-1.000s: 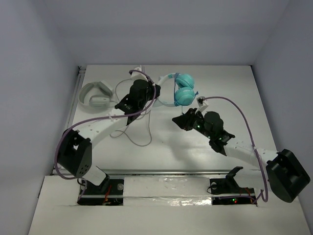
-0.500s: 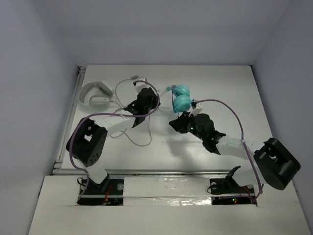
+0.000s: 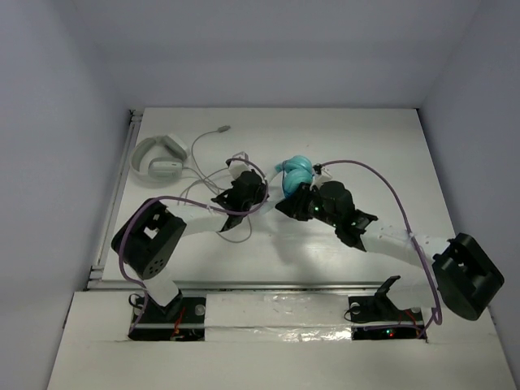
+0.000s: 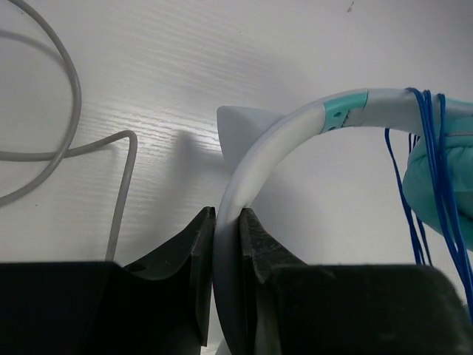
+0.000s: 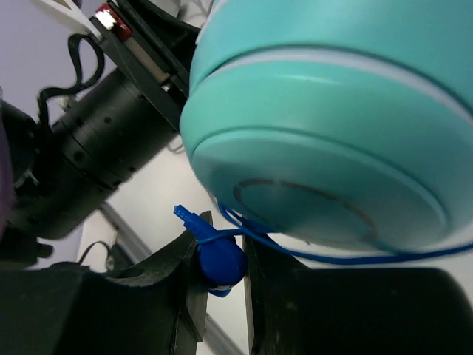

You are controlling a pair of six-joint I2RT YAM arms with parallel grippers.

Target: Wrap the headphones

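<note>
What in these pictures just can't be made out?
Top view: the right arm covers most of the teal headphones.
Left wrist view: the ear cup is cut off by the right edge, so the blue cable turns can't be counted.
Right wrist view: the blue plug is half hidden between the fingers of the right gripper.

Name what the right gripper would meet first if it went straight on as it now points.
Probably the teal ear cup, looming just beyond the blue plug pinched in the right gripper; depth is unclear.
</note>
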